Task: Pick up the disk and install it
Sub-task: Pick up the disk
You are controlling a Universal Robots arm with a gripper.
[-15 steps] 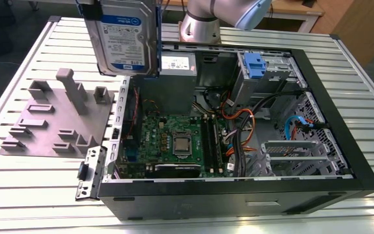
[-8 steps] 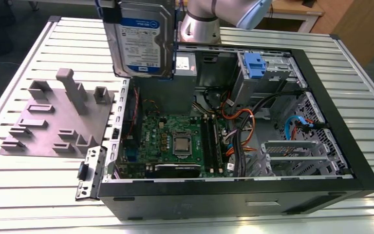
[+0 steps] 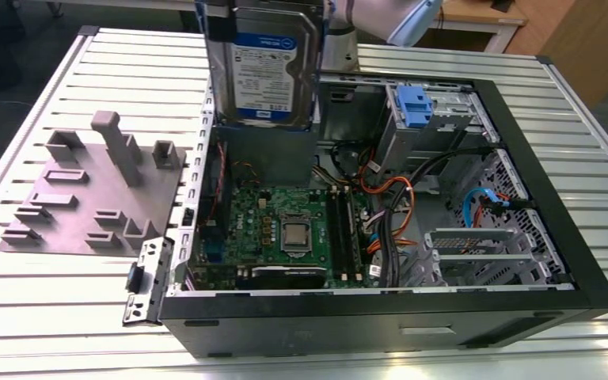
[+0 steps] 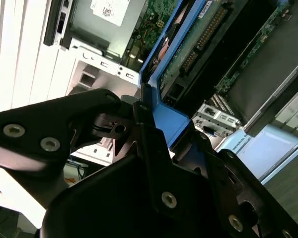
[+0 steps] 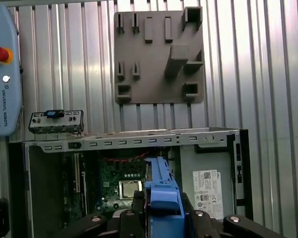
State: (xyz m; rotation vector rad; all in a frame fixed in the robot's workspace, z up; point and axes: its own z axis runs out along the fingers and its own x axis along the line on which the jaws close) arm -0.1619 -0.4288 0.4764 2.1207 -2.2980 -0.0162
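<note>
The disk (image 3: 263, 67) hangs upright above the far end of the open computer case (image 3: 557, 237), its white-and-blue label facing the exterior camera. It is silver-grey with blue rails along its edges. In both wrist views my gripper (image 5: 161, 210) is shut on the disk, with black fingers (image 4: 139, 148) pressing the blue rail (image 5: 161, 191) from both sides. The disk's circuit-board side (image 4: 198, 44) shows in the second wrist view. The disk is clear of the case and touches nothing inside it.
Inside the case are the motherboard (image 3: 283, 229), a silver drive cage with a blue latch (image 3: 415, 107), cables (image 3: 410, 198) and a grey power-supply box (image 5: 206, 188). A grey fixture plate (image 3: 82, 198) lies on the slatted table (image 3: 579, 119). A teach pendant (image 5: 2, 74) rests beside the case.
</note>
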